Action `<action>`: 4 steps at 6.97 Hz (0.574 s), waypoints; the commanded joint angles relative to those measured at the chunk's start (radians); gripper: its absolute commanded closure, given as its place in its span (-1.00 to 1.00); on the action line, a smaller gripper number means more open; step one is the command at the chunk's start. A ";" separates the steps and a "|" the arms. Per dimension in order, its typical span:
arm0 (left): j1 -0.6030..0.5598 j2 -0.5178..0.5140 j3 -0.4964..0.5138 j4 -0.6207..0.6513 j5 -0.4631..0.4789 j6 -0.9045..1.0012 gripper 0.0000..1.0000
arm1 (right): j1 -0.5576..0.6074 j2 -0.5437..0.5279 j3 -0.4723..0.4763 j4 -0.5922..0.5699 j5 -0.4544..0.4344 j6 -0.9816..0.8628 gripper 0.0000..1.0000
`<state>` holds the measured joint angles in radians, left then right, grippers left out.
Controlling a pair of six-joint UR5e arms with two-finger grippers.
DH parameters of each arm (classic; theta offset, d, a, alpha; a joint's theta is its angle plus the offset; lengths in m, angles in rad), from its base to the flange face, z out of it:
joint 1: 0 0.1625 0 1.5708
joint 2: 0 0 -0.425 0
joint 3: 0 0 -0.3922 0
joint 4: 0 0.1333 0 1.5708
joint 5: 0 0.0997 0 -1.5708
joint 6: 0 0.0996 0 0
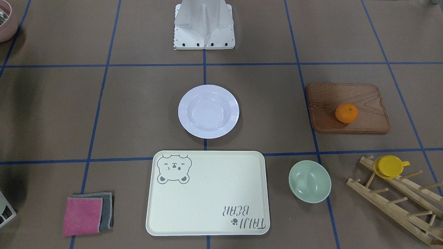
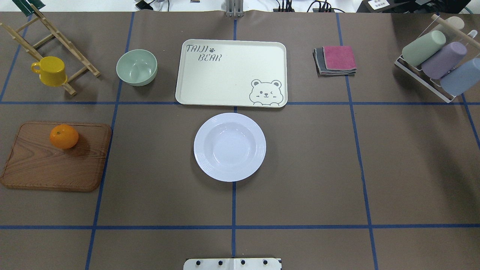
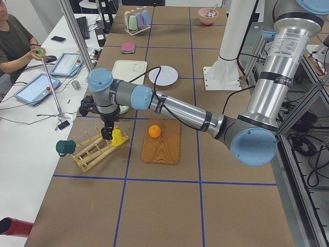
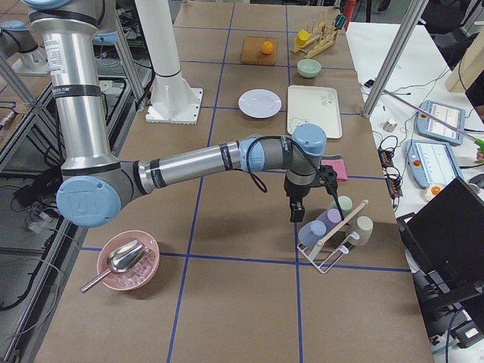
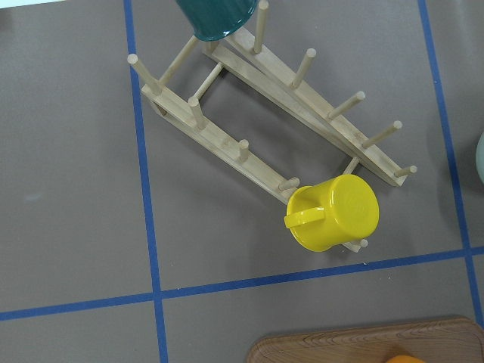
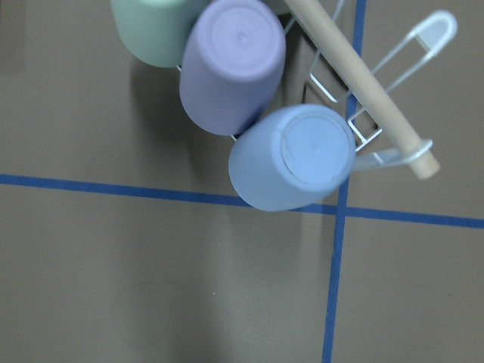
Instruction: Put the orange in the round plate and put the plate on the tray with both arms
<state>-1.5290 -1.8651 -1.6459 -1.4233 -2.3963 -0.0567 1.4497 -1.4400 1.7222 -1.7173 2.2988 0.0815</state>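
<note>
The orange [image 2: 64, 136] rests on a brown wooden board [image 2: 56, 165] at the table's left. The white round plate [image 2: 229, 147] lies empty at the table's middle, just in front of the cream bear tray [image 2: 225, 75], which is also empty. Neither arm reaches into the overhead or front views. In the exterior left view my left gripper [image 3: 106, 135] hangs over the wooden peg rack, by the yellow cup [image 3: 117, 137], apart from the orange [image 3: 154, 131]. In the exterior right view my right gripper [image 4: 295, 214] hovers by the wire cup rack [image 4: 333, 227]. I cannot tell whether either is open or shut.
A pale-green bowl [image 2: 136, 67] stands left of the tray and folded pink and grey cloths [image 2: 335, 60] lie right of it. The peg rack [image 2: 56, 41] holds the yellow cup [image 2: 49, 70]. A pink bowl with a scoop [image 4: 127, 261] sits near the right end. A person [image 3: 13, 41] sits beside the table.
</note>
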 commanded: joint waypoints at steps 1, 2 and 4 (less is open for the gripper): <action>0.006 -0.002 -0.026 0.038 0.002 0.000 -0.96 | -0.005 0.012 0.003 0.001 -0.007 0.000 -1.00; 0.051 -0.005 -0.032 0.038 -0.007 -0.023 -0.96 | -0.028 -0.002 -0.004 -0.002 -0.054 0.000 -1.00; 0.229 -0.006 -0.084 0.012 0.002 -0.206 -0.97 | -0.029 -0.028 0.002 -0.044 0.057 0.039 -1.00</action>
<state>-1.3997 -1.8704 -1.6967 -1.3997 -2.4005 -0.1697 1.4239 -1.4496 1.7223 -1.7383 2.2881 0.0999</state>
